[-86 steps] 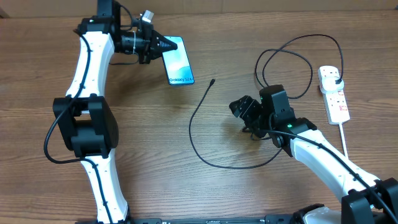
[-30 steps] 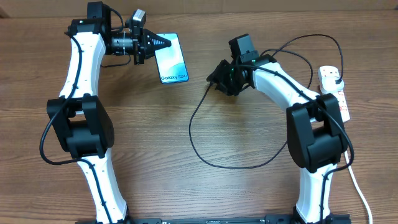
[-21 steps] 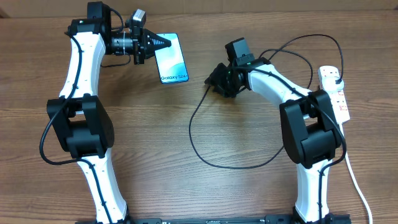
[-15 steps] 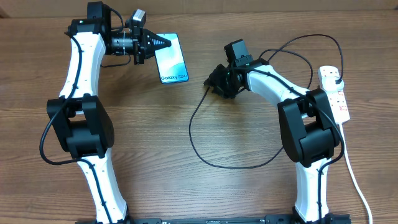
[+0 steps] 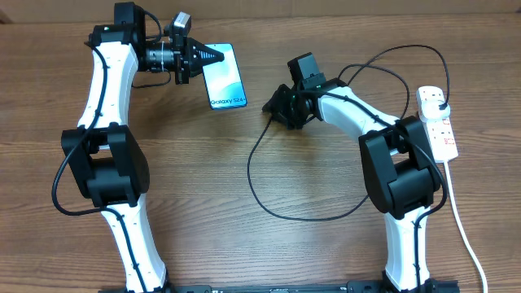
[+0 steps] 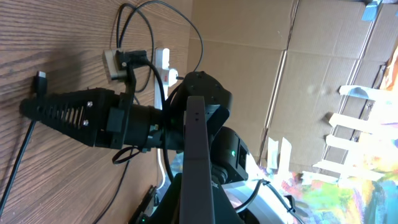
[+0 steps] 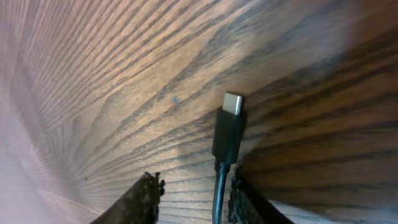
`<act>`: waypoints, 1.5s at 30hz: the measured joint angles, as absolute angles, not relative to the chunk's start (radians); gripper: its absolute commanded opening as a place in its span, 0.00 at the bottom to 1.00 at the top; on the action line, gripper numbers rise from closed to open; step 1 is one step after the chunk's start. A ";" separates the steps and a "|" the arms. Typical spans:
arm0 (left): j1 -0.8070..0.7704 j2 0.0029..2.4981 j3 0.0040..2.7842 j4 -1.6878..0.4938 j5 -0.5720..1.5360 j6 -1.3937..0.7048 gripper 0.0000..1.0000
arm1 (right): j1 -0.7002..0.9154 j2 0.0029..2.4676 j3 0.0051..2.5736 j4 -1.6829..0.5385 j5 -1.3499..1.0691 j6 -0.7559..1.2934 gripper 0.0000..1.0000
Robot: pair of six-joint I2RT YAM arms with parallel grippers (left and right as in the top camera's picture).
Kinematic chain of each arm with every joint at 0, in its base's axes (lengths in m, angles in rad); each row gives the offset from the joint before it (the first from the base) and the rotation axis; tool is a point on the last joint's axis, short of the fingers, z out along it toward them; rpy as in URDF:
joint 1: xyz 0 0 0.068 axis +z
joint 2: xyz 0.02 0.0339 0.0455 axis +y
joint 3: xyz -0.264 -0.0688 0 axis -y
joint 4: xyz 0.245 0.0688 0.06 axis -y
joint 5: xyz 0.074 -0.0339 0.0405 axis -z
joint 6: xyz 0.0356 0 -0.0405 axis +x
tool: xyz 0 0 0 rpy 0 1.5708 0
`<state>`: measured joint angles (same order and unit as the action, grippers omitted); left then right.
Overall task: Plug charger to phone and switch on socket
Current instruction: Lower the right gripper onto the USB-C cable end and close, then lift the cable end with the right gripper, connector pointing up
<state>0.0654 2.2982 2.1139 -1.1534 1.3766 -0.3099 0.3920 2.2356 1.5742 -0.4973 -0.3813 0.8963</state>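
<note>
Left arm [image 5: 114,73]: white shell links, chunky black elbow block [image 5: 110,167], thin black cable [image 5: 59,183] looping off it, small grey camera box [image 5: 180,22] at the wrist. Left tool [image 5: 220,55] black, tapering to a point. Right arm [image 5: 350,114]: same white links, black elbow housing [image 5: 403,175], tiny green light [image 6: 233,151] on it. Right tool [image 5: 271,104] black, ribbed lattice fingers [image 6: 68,112].

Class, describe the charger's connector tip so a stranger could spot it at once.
Find the white power strip on the right and follow the thin black cable to its free end. The connector tip lies just beyond the right gripper's fingertips; unlike the thick white cord, it ends in silver metal.
</note>
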 measured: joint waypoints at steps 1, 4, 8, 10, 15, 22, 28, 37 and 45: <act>0.065 2.298 2.114 -1.153 1.377 -0.310 0.05 | 0.393 2.239 1.577 -0.499 -0.381 0.897 0.31; 0.065 2.298 2.114 -1.153 1.377 -0.310 0.05 | 0.395 2.251 1.586 -0.500 -0.385 0.900 0.26; 0.065 2.298 2.114 -1.153 1.377 -0.310 0.04 | 0.395 2.253 1.590 -0.508 -0.381 0.900 0.24; 0.065 2.298 2.114 -1.153 1.376 -0.310 0.05 | 0.395 2.253 1.590 -0.510 -0.379 0.897 0.22; 0.065 2.298 2.114 -1.153 1.376 -0.310 0.04 | 0.395 2.253 1.590 -0.517 -0.374 0.874 0.14; 0.065 2.298 2.114 -1.153 1.375 -0.310 0.05 | 0.394 2.259 1.590 -0.520 -0.369 0.781 0.04; 0.065 2.298 2.114 -1.153 1.375 -0.310 0.04 | 0.393 2.259 1.590 -0.528 -0.378 0.733 0.04; 0.065 2.298 2.114 -1.153 1.375 -0.310 0.04 | 0.353 2.264 1.590 -0.599 -0.529 0.539 0.04; 0.065 2.298 2.114 -1.153 1.375 -0.310 0.04 | 0.329 2.220 1.589 -0.659 -0.599 0.371 0.04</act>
<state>0.0654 2.2982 2.1139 -1.1534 1.3754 -0.3099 0.3286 2.2200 1.5894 -0.6586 -0.5991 0.3714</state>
